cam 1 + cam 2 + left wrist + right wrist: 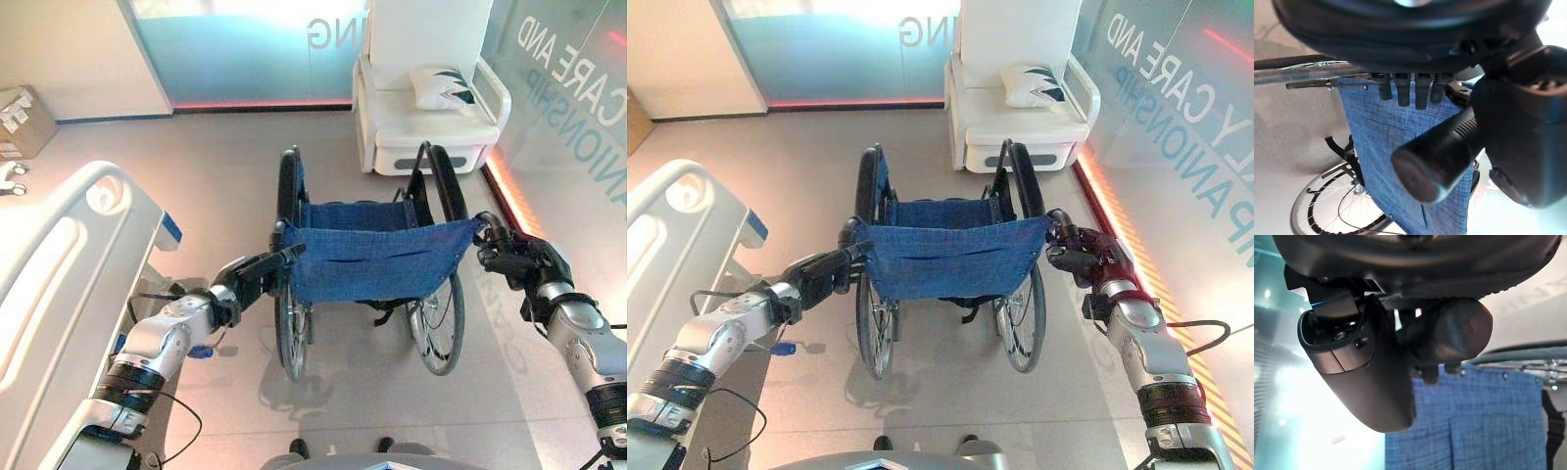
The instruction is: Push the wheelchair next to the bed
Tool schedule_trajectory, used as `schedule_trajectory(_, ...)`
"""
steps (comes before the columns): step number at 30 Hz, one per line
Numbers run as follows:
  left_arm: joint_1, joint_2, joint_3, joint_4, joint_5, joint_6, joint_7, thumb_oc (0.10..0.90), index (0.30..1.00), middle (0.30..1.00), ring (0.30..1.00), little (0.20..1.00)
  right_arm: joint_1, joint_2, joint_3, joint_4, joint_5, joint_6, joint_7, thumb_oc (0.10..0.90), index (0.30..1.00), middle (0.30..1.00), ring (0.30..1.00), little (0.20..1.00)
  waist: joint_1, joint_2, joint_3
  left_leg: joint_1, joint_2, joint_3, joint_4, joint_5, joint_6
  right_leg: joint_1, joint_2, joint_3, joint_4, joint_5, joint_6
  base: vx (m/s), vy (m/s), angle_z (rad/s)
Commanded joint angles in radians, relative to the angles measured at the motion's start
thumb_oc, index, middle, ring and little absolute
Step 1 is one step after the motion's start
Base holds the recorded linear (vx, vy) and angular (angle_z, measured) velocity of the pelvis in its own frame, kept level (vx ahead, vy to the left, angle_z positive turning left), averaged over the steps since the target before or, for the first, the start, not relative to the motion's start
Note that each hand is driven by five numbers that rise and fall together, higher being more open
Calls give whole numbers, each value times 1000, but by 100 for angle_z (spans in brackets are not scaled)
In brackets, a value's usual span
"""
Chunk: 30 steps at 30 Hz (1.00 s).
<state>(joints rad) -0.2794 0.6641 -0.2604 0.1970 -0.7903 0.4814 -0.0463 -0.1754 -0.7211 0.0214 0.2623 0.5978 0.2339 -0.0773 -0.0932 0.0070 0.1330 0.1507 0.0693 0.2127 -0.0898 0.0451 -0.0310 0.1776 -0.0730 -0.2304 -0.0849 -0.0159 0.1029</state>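
The wheelchair (372,259) stands in front of me with its blue cloth back facing me and its big wheels (289,323) on the grey floor. My left hand (247,279) is open beside the left push handle (1440,156). My right hand (519,262) is curled round the right push handle (1454,333), with the thumb (1361,377) beside it. The white bed (59,255) lies along my left side, its end rail well clear of the left wheel.
A white armchair (421,127) with a cushion (441,86) stands straight ahead, beyond the wheelchair. A glass wall (578,108) with a glowing red base strip runs along the right. A cardboard box (22,119) sits at the far left.
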Motion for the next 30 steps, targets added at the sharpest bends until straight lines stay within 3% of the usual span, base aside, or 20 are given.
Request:
schedule_trajectory(1,-223,-39,-37,109,39,-25,38,800,900,900,900,900,-141,40,158,-77,24,-93,126,400,300,300,300,300,3,-9,-46,-16,-53,62,34,-70,10,-72,35,-10,65,-17,0,15,1,-8)
schedule_trajectory(8,-281,-69,-95,219,102,-34,34,800,900,900,900,900,-211,41,220,-70,14,-73,131,400,300,300,300,300,-3,-14,-45,-13,-59,59,38,-74,15,-72,38,3,69,-16,1,18,7,-3)
schedule_trajectory(9,-288,-77,-99,229,108,-37,37,654,681,681,681,681,-218,44,226,-68,11,-72,134,400,300,300,300,300,-4,-14,-45,-13,-59,60,39,-75,16,-73,38,4,70,-16,1,0,0,0)
schedule_trajectory(10,-289,-77,-99,229,108,-37,37,654,681,681,681,681,-218,44,226,-68,11,-73,134,400,300,300,300,300,-4,-14,-45,-13,-59,61,39,-75,16,-73,38,5,70,-16,1,0,0,0)
schedule_trajectory(11,-300,-90,-109,245,110,-53,44,467,401,401,401,401,-229,51,236,-64,3,-74,136,400,300,300,300,300,-6,-16,-43,-12,-59,60,41,-77,18,-73,39,8,72,-16,1,0,0,0)
schedule_trajectory(12,-304,-94,-112,249,116,-56,47,400,300,300,300,300,-233,53,240,-63,-1,-74,138,400,300,300,300,300,-6,-16,-43,-12,-60,60,41,-77,18,-73,39,9,72,-16,1,43,22,-2)
schedule_trajectory(24,-371,-130,-159,324,201,-32,56,400,300,300,300,300,-327,80,298,-38,-30,-54,141,400,300,300,300,300,2,-24,-36,-12,-77,40,56,-93,32,-72,35,26,83,-18,2,27,15,-4)
schedule_trajectory(30,-364,-132,-170,337,246,-8,2,400,300,300,300,300,-337,89,298,-34,-39,-39,127,400,300,300,300,300,11,-24,-35,-13,-83,32,62,-98,37,-71,29,18,93,-20,6,9,6,-1)
